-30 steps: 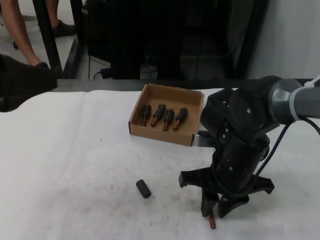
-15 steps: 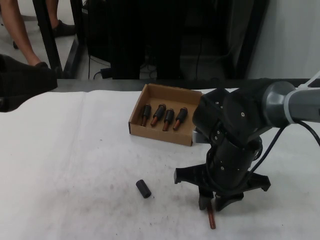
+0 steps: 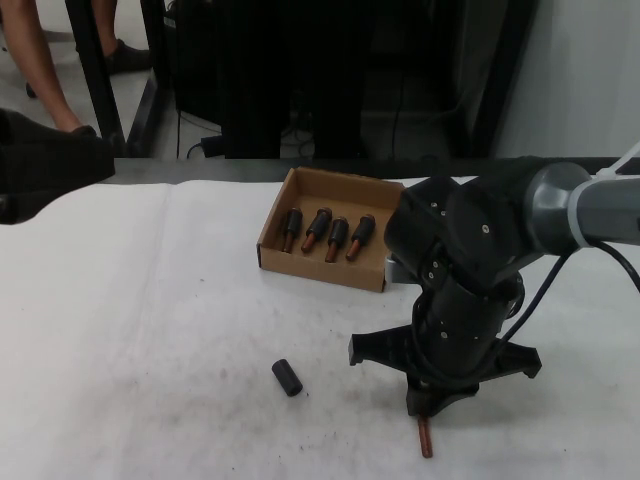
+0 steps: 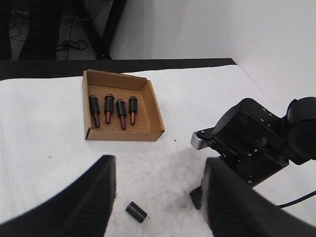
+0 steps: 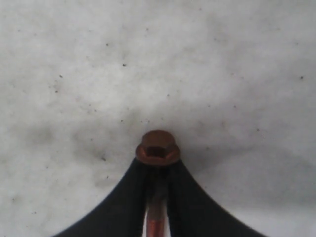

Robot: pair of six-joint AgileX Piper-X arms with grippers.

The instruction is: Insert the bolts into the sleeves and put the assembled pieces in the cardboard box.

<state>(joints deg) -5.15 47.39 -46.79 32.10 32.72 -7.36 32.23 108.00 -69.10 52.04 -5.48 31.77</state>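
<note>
One arm (image 3: 470, 260) hunched over bench (image 3: 150, 300); right gripper (image 5: 157, 173) points straight down, clamped on bolt (image 5: 158, 148).

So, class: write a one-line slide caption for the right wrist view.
Right gripper shut on a copper bolt, its head past the fingertips, over the speckled white bench.

Looks like a robot lab or workshop: smudged white cloth-covered surface (image 3: 140, 300), black metal frame (image 3: 92, 70) behind, loose cables (image 4: 69, 47) on bare floor (image 4: 79, 19), plain white wall (image 4: 197, 29).
</note>
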